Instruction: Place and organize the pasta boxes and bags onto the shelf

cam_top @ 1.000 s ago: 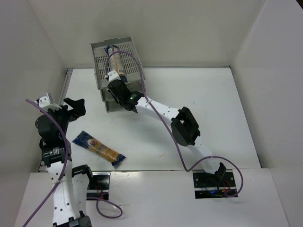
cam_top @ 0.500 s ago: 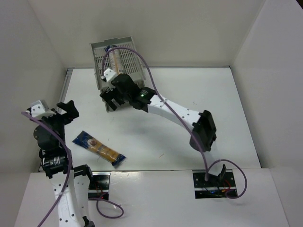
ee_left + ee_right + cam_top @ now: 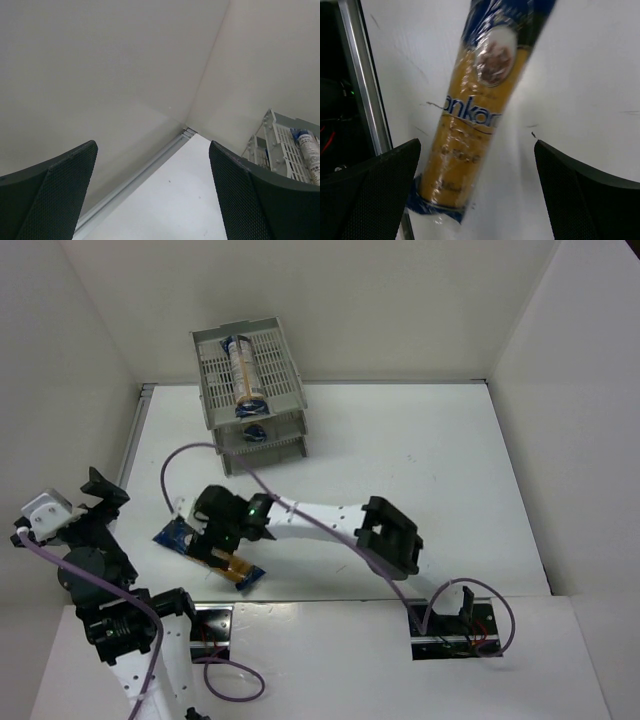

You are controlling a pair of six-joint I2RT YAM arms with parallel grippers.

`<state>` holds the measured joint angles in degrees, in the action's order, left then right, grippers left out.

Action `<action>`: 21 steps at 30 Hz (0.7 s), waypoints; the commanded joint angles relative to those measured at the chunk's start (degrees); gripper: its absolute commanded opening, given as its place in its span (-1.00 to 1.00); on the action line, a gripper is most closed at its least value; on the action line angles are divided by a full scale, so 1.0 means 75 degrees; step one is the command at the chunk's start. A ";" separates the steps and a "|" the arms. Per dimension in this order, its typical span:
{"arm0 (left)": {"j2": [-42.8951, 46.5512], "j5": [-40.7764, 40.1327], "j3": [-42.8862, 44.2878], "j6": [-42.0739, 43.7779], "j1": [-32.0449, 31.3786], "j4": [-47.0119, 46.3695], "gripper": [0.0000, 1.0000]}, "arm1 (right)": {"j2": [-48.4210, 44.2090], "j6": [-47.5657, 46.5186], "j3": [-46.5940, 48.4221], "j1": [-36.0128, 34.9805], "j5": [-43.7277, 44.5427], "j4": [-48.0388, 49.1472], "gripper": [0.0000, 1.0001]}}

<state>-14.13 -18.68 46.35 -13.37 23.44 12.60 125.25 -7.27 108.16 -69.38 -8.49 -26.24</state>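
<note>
One loose packet (image 3: 243, 575) lies on the tabletop (image 3: 450, 470) close to the near-left corner, at a slant to the near edge, and I judge it is the last one to go on the rack (image 3: 285, 375). The rack stands at the far edge, toward the far-left corner. A top packet (image 3: 243, 365) lies along its upper tray, and the blue end of a lower packet (image 3: 255, 433) shows on the tier below, so the rack seems to be filled one packet per tier. The right gripper (image 3: 476, 147) hangs over the loose packet with its fingers wide apart, one on each side of the yellow middle. They do not seem to touch it, probably because this narrow, firm part gives a balanced hold. The left gripper (image 3: 152, 150) is also wide and holds nothing. It is drawn back beyond the left edge and looks at the far-left corner, which I think keeps it out of the other arm's way. On the loose packet, blue letters like "onka" cross the yellow part. The rest is blurred, and a round picture sits near one blue end.
</note>
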 commanded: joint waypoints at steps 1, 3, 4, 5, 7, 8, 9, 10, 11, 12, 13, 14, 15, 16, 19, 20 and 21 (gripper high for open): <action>0.0138 -0.0474 0.0359 0.0552 -0.0253 0.0300 0.98 | 0.0478 0.0451 0.0473 -0.0509 0.0135 0.0134 0.98; 0.0208 -0.0580 0.0453 0.0482 -0.0347 0.0557 0.98 | 0.0643 0.0651 0.0369 -0.0592 0.0473 0.0240 0.98; 0.0208 -0.0580 0.0534 0.0481 -0.0453 0.0558 0.98 | 0.0794 0.0977 0.0252 -0.0592 0.0627 0.0357 0.98; 0.0208 -0.0650 0.0535 0.0400 -0.0454 0.0651 0.98 | 0.0796 0.1085 0.0181 -0.0592 0.0825 0.0428 0.98; 0.0208 -0.0650 0.0535 0.0399 -0.0652 0.0652 0.98 | 0.1041 0.1249 0.0040 -0.0592 0.1551 0.0626 0.98; 0.0208 -0.0558 0.0605 0.0399 -0.0757 0.0652 0.98 | 0.1042 0.1320 -0.0065 -0.0592 0.1716 0.0627 0.98; 0.0208 -0.0464 0.0605 0.0399 -0.0758 0.0652 0.98 | 0.1146 0.1321 -0.0066 -0.0592 0.1823 0.0697 0.98; 0.0208 -0.0463 0.0605 0.0330 -0.0840 0.0652 0.98 | 0.1147 0.1321 -0.0066 -0.0592 0.1696 0.0698 0.98; 0.0208 -0.0370 0.0536 0.0259 -0.0840 0.0652 0.98 | 0.1252 0.1402 -0.0135 -0.0592 0.1544 0.0698 0.98; 0.0208 -0.0369 0.0535 0.0259 -0.0840 0.0652 0.98 | 0.1253 0.1403 -0.0136 -0.0674 0.1415 0.0628 0.98; 0.0208 -0.0369 0.0442 0.0177 -0.0840 0.0652 0.98 | 0.1334 0.1403 -0.0217 -0.0674 0.1413 0.0627 0.91; 0.0208 -0.0369 0.0441 0.0107 -0.0840 0.0652 0.98 | 0.1335 0.1321 -0.0218 -0.0779 0.1413 0.0627 0.83; 0.0278 -0.0300 0.0441 0.0106 -0.0840 0.0652 0.98 | 0.1335 0.1239 -0.0299 -0.0873 0.1413 0.0627 0.64; 0.0279 -0.0299 0.0372 0.0106 -0.0840 0.0652 0.98 | 0.1428 0.1239 -0.0300 -0.0874 0.1518 0.0697 0.60; 0.0279 -0.0368 0.0371 0.0187 -0.0840 0.0652 0.98 | 0.1593 0.1168 -0.0300 -0.0874 0.1705 0.0698 0.68; 0.0279 -0.0369 0.0371 0.0188 -0.0840 0.0652 0.98 | 0.1709 0.1099 -0.0300 -0.0874 0.1811 0.0698 0.68; 0.0279 -0.0369 0.0371 0.0258 -0.0910 0.0582 0.98 | 0.1780 0.1098 -0.0300 -0.0943 0.1812 0.0698 0.68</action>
<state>-12.86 -21.56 48.97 -12.14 17.23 18.55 134.96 1.39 106.72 -75.57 3.38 -21.80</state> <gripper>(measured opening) 0.990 0.835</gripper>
